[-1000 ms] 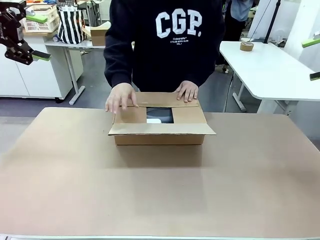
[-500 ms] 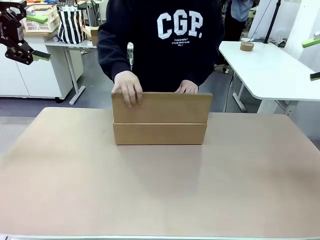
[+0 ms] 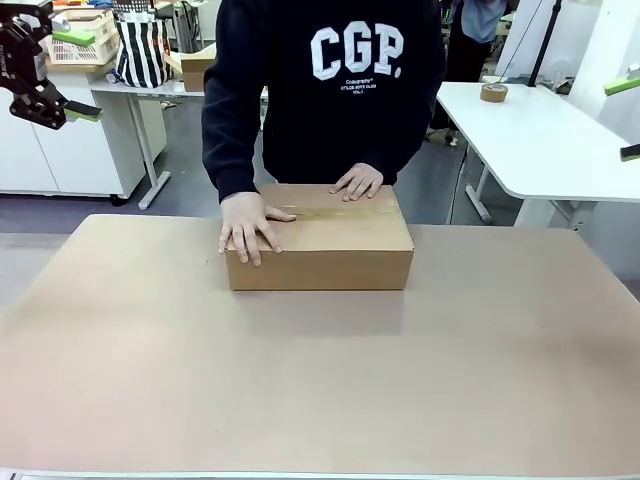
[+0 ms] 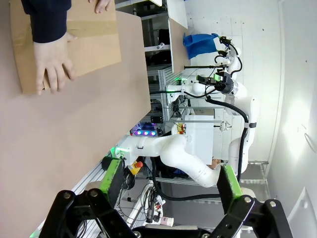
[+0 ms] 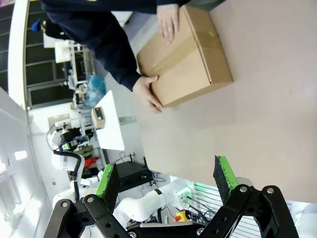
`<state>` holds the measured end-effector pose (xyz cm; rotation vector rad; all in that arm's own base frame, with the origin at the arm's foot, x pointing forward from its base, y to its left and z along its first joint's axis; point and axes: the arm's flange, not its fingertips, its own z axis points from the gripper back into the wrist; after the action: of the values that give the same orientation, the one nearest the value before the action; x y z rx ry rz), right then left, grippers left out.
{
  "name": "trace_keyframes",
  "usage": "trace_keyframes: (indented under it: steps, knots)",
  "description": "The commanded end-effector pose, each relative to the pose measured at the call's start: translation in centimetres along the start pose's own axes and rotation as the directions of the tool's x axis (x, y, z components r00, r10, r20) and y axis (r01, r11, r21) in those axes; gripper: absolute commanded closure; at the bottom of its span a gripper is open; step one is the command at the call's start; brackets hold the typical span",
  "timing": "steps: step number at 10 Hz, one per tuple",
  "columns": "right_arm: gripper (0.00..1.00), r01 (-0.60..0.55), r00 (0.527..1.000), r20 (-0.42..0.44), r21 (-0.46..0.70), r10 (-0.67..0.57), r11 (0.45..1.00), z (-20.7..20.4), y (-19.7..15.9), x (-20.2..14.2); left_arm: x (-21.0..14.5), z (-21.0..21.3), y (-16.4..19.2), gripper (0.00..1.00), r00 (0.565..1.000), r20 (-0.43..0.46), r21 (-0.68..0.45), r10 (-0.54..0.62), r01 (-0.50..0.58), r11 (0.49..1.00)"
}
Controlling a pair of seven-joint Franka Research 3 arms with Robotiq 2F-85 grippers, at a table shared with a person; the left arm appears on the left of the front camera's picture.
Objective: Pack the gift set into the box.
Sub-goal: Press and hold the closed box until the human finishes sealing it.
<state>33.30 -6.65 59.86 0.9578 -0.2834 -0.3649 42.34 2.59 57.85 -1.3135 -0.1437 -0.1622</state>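
Left claw [image 3: 80, 75], right claw [image 3: 625, 118] spread empty, raised; box [image 3: 340, 250] (closed up) well apart, between them.

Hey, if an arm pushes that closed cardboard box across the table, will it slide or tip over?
Probably slides rather than tips: the box is low, wide and flat on the table. Its cardboard walls look straight, so likely stiff enough to push. The top flaps should stay down, since there is tape along their seam.

"cgp." on person's sweatshirt [image 3: 340, 90]
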Motion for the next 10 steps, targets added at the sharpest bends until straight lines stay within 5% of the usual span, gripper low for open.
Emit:
trace_keyframes:
  steps: [1,10]
  knots:
    - [0.00,-0.023,1.000,-0.001,0.029,0.023,0.999,-0.08,0.03,0.16,-0.19,0.21,-0.13,0.00,1.000,-0.010,0.000,-0.006,0.006,1.000]
    - [0.00,-0.023,1.000,-0.001,0.029,0.023,0.999,-0.08,0.03,0.16,-0.19,0.21,-0.13,0.00,1.000,-0.010,0.000,-0.006,0.006,1.000]
